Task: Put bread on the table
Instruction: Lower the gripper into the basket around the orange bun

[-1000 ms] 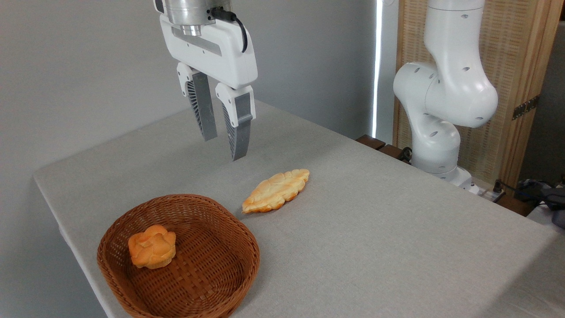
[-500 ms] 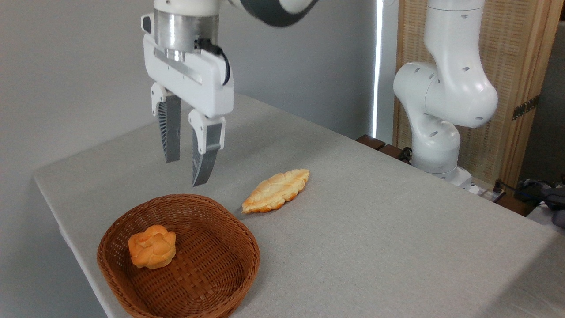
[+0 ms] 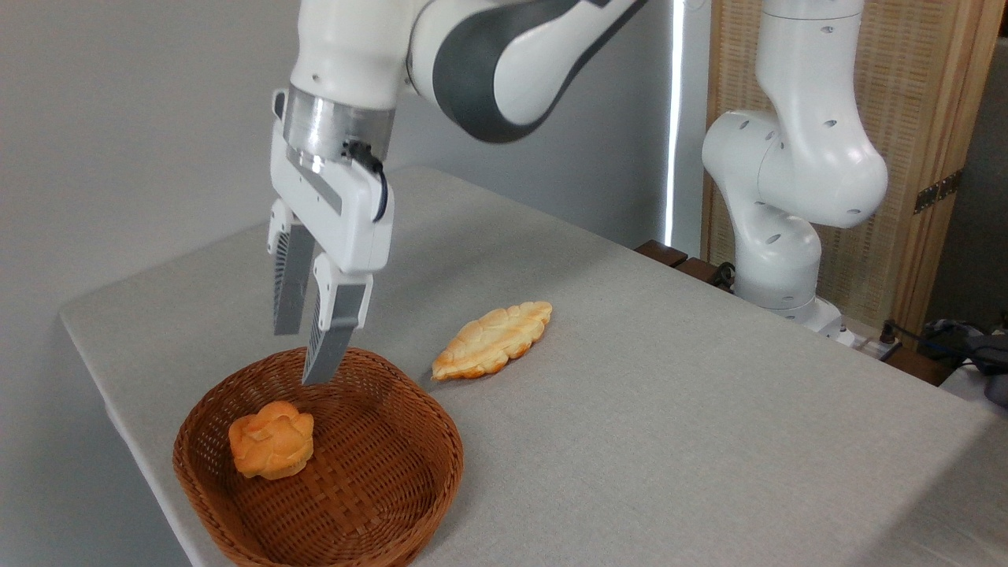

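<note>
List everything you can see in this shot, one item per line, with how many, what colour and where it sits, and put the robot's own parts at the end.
bread: one, orange-golden, round and lumpy, inside the basket toward its left side
basket: one, brown wicker, on the near left part of the table
flat pastry: one, pale golden, leaf-shaped, lying on the table just right of the basket, apart from it
table: one, light grey cloth surface
wooden screen: one, light wood, behind the table at right
cables: dark, far right edge, count unclear
robot arms: two, white with grey, one with its base at the table's far right, the other reaching in from the top centre
gripper: one, white with grey fingers, open, above the basket's far rim
</note>
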### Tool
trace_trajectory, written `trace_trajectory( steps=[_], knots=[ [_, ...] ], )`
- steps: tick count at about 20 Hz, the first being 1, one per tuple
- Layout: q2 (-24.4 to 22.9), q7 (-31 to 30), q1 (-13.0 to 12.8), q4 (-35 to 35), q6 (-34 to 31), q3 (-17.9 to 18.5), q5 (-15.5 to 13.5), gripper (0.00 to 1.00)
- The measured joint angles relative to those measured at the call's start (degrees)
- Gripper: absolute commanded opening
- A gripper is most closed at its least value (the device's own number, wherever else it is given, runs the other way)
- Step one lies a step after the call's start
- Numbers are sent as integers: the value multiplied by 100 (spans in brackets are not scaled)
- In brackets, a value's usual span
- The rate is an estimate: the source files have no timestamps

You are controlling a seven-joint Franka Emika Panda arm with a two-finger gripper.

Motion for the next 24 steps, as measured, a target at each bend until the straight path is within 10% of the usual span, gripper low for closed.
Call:
trace_trajectory(
  steps=[11, 24],
  knots=[
    [774, 614, -231, -73, 860, -79, 11, 100],
    [1106, 625, -233, -72, 1285, -157, 667, 100]
  ],
)
